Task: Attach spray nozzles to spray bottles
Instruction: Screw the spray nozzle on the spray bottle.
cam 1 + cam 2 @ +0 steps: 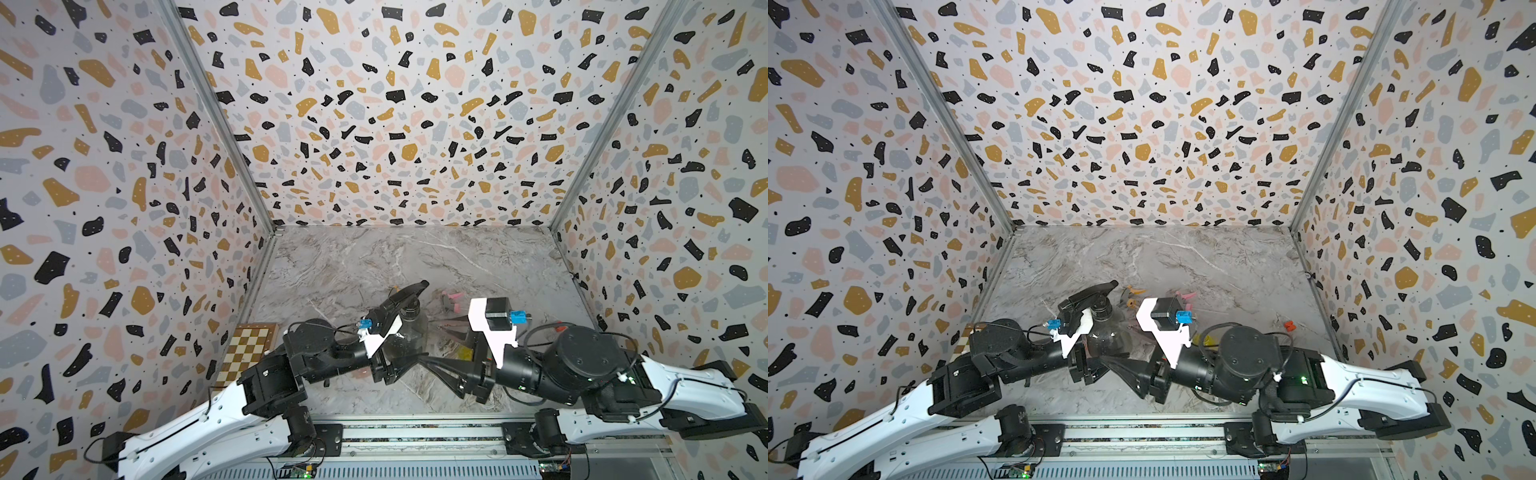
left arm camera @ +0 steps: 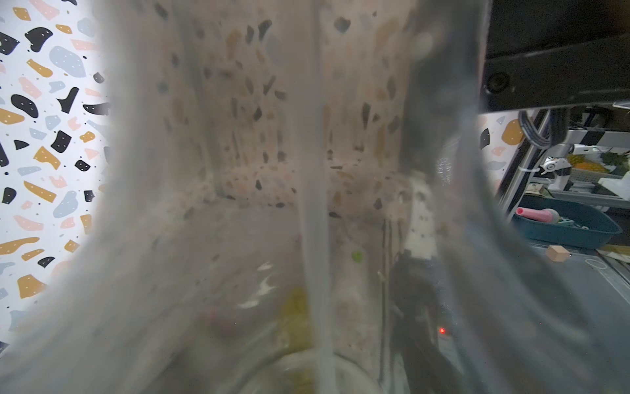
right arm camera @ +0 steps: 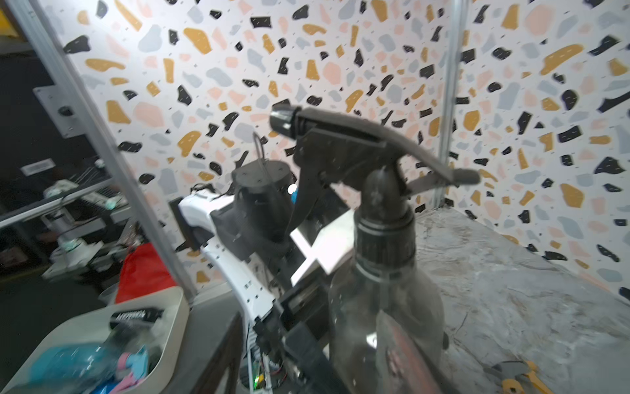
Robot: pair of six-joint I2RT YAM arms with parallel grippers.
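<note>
**A:** Where is the dark bottle (image 1: pixel 411 336)?

**B:** Upright, near the front edge of the table (image 1: pixel 374 257), about mid-width. The black nozzle (image 1: pixel 409 293) sits on its neck. The left gripper (image 1: pixel 395 363) is clamped on the lower body.

**A:** And the right gripper (image 1: pixel 434 368)?

**B:** High, just beside the bottle's upper part, tips toward it. Its jaws are parted.

**A:** What's close by?

**B:** The pink nozzle (image 1: pixel 451 301) lies just behind the right wrist. The orange nozzle (image 1: pixel 1131 293) is near it, just behind the bottle. A checkerboard (image 1: pixel 249 353) sits against the left wall at the front corner.

**A:** Room to move?

**B:** Bare marble runs from the nozzles to the back wall. Walls on three sides.
</note>
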